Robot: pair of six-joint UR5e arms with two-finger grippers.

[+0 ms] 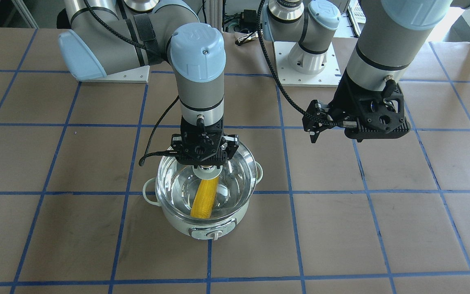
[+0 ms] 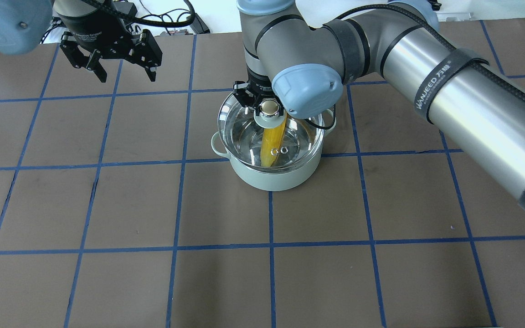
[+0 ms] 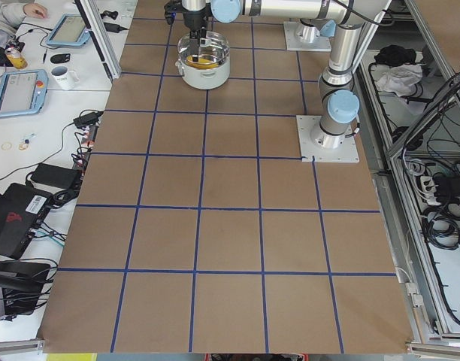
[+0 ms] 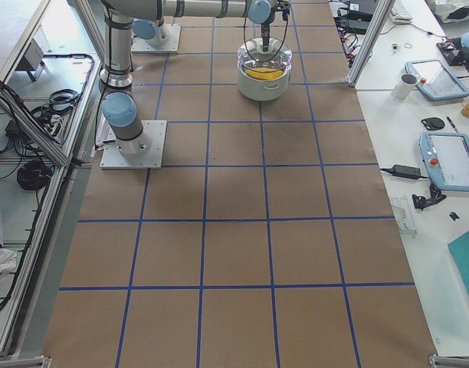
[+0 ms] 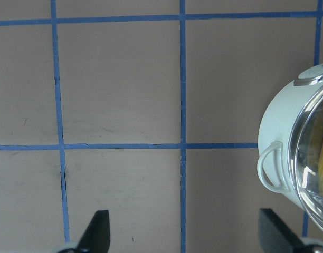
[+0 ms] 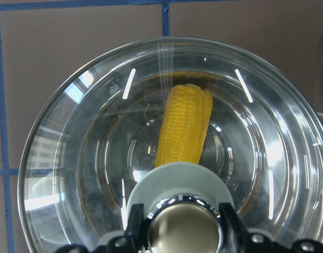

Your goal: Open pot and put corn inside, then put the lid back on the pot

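A table (image 1: pixel 341 228) covered in brown paper, marked into large squares by blue tape lines (image 1: pixel 365 192). A pale mint-white pot (image 1: pixel 174 222) stands on it, over a crossing of two lines. At the robot's edge lies a white mounting plate (image 1: pixel 131 76), with a second plate (image 1: pixel 324 79) apart from it.

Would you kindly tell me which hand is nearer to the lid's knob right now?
Right. The right hand grips the knob of the lid over the pot; the left hand hangs open above the table, well off to the pot's side.
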